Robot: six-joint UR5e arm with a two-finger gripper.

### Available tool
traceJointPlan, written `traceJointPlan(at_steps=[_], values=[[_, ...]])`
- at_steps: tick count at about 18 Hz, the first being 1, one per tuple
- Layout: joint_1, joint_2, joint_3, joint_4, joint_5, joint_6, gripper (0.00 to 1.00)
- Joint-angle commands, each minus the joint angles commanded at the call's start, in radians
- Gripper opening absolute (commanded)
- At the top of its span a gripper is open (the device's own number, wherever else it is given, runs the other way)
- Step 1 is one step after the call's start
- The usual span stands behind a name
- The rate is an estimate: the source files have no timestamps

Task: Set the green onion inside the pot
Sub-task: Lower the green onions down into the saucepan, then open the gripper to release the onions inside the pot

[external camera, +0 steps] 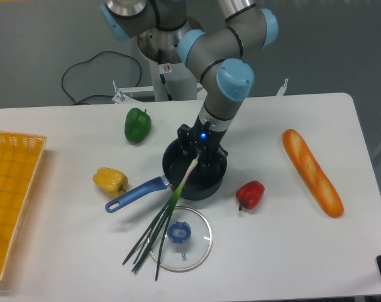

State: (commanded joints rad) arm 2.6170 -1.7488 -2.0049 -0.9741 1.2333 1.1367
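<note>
Dark-green stalks of the green onion (167, 217) trail from the pot (195, 171) across the glass lid (180, 238), its white end pinched by the hand (197, 157).

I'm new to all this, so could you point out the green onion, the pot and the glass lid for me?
green onion (160, 226), fixed camera view, on the middle of the stalks.
pot (212, 184), fixed camera view, on its front wall.
glass lid (200, 236), fixed camera view, on the clear glass right of the knob.

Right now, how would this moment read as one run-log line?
gripper: over pot, grip unclear | green onion: white end in pot, stalks trailing over rim onto glass lid | placement: partial
</note>
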Motion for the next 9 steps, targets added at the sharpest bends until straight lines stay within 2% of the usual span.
traceJointPlan(at_steps=[3, 6, 9], values=[[0.000, 0.015, -0.002, -0.005, 0.003, 0.000, 0.33], [0.000, 0.022, 0.012, -0.008, 0.054, -0.005, 0.47], [-0.003, 0.023, 0.041, -0.012, 0.109, -0.008, 0.57]])
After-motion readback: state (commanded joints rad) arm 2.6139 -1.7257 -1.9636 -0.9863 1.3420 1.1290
